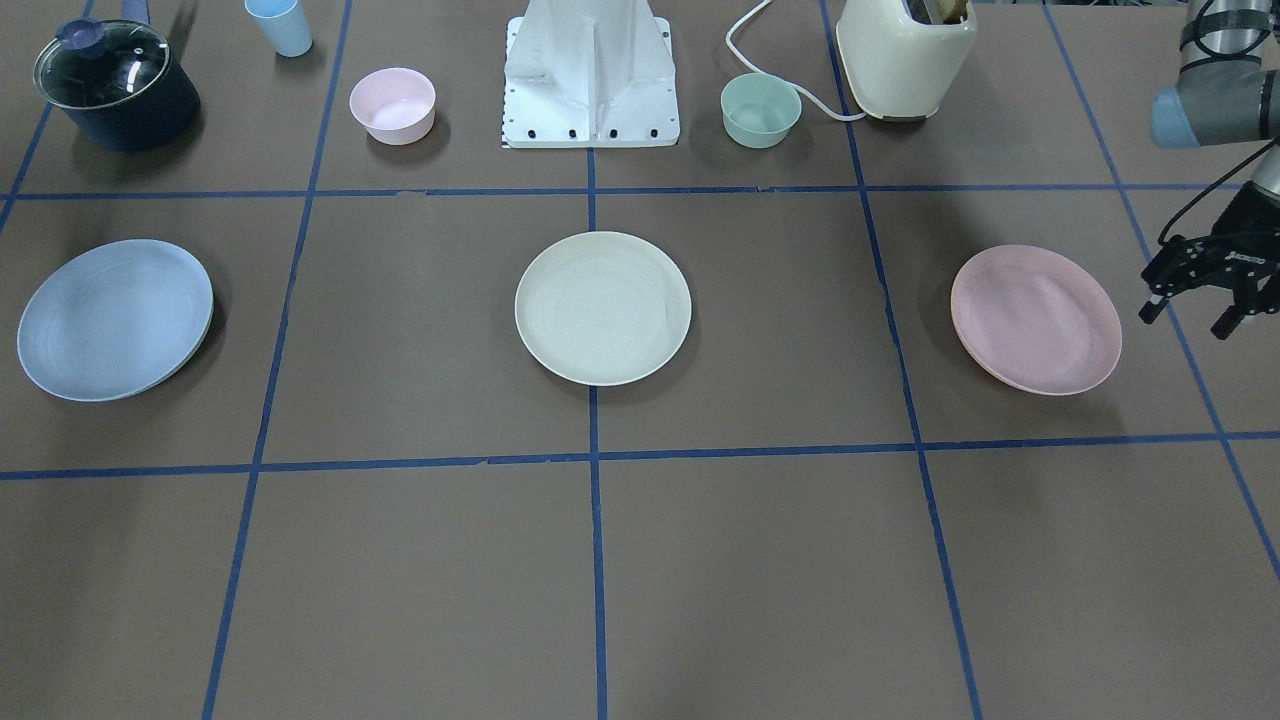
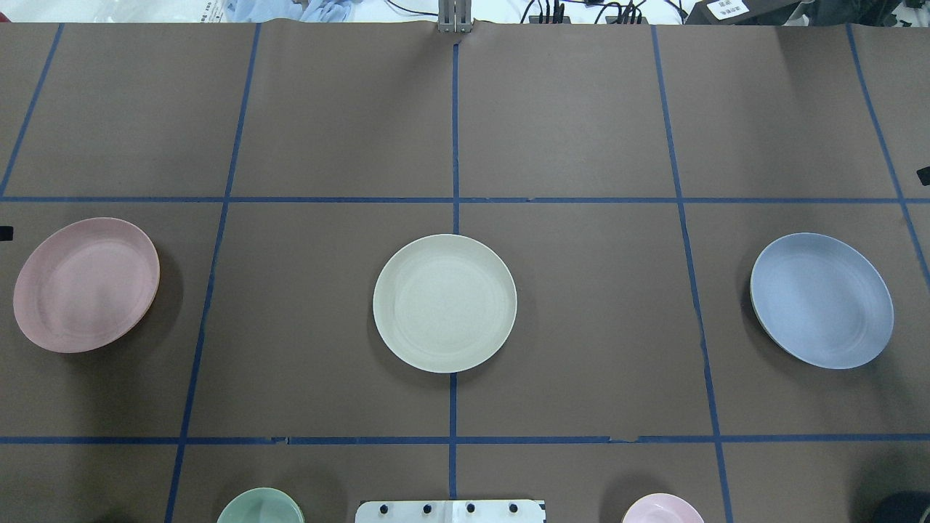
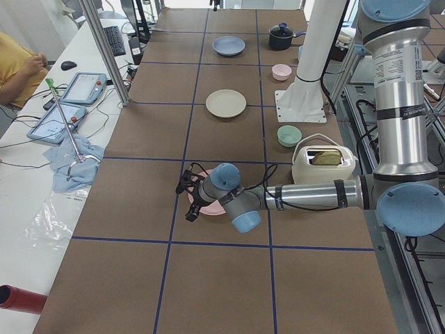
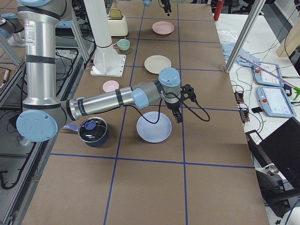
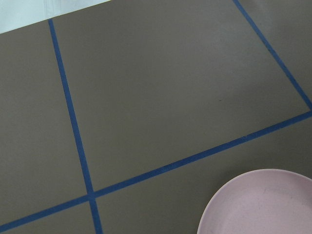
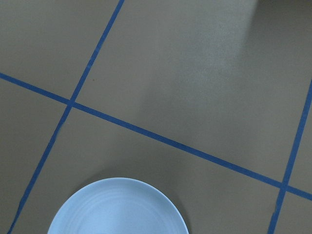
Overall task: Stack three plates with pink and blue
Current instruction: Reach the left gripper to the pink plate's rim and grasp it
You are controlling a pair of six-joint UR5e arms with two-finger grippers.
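Three plates lie apart in a row on the brown table: a pink plate [image 1: 1035, 318], a cream plate [image 1: 602, 307] in the middle and a blue plate [image 1: 115, 318]. My left gripper [image 1: 1190, 315] hovers just beside the pink plate's outer edge, open and empty. Its wrist view shows the pink plate's rim [image 5: 258, 202] at the bottom right. My right gripper [image 4: 183, 104] hangs just past the blue plate [image 4: 153, 127]; it is open. The right wrist view shows the blue plate's rim [image 6: 117, 207] at the bottom.
Along the robot's side stand a dark lidded pot [image 1: 118, 85], a blue cup [image 1: 280, 25], a pink bowl [image 1: 392, 105], the foot of a white post, a green bowl [image 1: 760, 110] and a cream toaster [image 1: 905, 55] with its cord.
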